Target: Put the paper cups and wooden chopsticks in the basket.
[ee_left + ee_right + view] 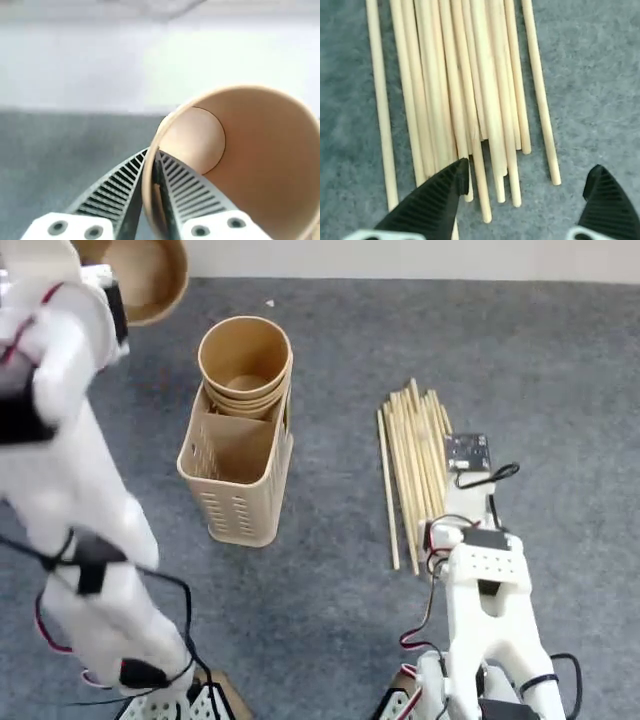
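The left tool (154, 161) is clamped on the rim of a paper cup (240, 165), one ribbed finger (186, 192) inside the wall and the other outside. Pinching the thin rim is probably the surest hold on so light a thing. The cup lies tipped on its side in this grip, its mouth towards the wrist camera. In the high view it (140, 275) hangs raised near the far left corner, well apart from the basket (235, 502).

The basket stands upright on the grey tabletop (330, 620). A stack of cups (245, 360) is nested in its far compartment, and the held cup likely belongs on top. It would need turning mouth-up to nest. The compartment on the near side of the divider looks suited to the long sticks.

The wooden chopsticks (412, 455) lie in a loose, roughly parallel bundle right of the basket, with one stray stick (388, 490) just beside them. The right tool (530, 167) hovers over their near ends (485, 150), spread wide. That spread seems meant to gather several sticks at once.
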